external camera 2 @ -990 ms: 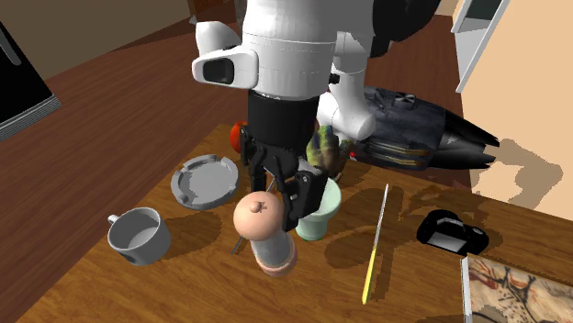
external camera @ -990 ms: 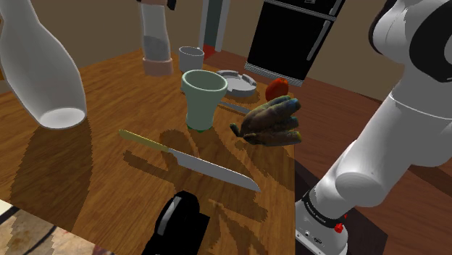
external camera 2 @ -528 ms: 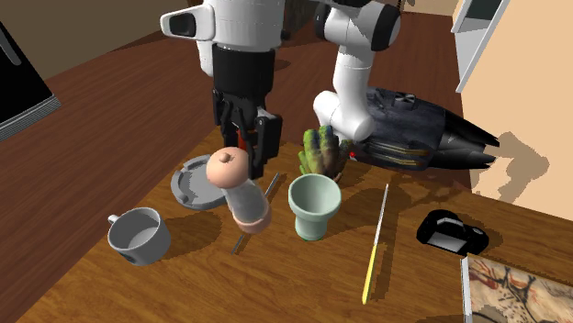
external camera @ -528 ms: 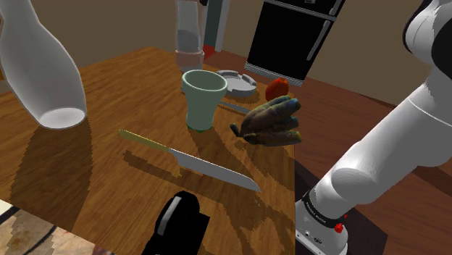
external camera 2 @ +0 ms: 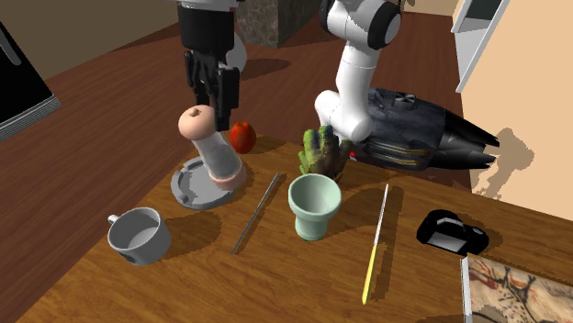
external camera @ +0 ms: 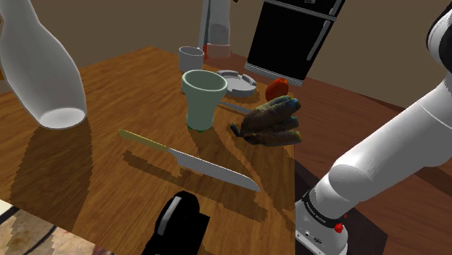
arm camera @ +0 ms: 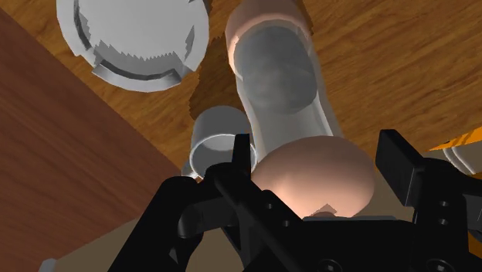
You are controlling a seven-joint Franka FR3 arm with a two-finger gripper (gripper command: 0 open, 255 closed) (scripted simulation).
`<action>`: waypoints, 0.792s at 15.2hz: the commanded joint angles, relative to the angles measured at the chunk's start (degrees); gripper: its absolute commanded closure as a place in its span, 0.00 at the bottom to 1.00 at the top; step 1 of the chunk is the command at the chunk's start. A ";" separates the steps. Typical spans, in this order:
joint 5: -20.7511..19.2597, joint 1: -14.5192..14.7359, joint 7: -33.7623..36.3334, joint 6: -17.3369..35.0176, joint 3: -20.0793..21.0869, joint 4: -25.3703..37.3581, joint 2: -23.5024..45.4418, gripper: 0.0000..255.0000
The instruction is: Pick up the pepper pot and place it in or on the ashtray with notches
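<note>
The brown table (external camera: pixel 109 87) looks like grained wood. The pink-capped pepper pot (external camera 2: pixel 212 150) has a smooth, clear, glassy body.

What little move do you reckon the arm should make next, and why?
Probably slide the pepper pot sideways toward the ashtray before lowering it. The fingers clasp its rounded top, and it hangs tilted above the table. In the wrist view, its base looks beside the ashtray rather than over its bowl.
</note>
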 commanded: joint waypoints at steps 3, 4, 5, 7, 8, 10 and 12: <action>1.21 -2.30 -5.94 -1.98 -3.95 -0.11 -1.40 1.00; 1.40 -2.83 -7.33 -2.55 -4.91 0.23 -1.44 1.00; 1.56 -3.37 -8.72 -3.14 -5.87 0.65 -1.41 1.00; 1.86 -4.48 -11.47 -4.37 -7.73 1.74 -1.14 1.00; 1.99 -5.04 -12.84 -5.01 -8.65 2.41 -0.89 1.00; 2.28 -6.34 -15.99 -6.58 -10.78 4.34 -0.02 1.00; 2.37 -6.35 -16.34 -4.69 -10.83 1.16 -1.28 1.00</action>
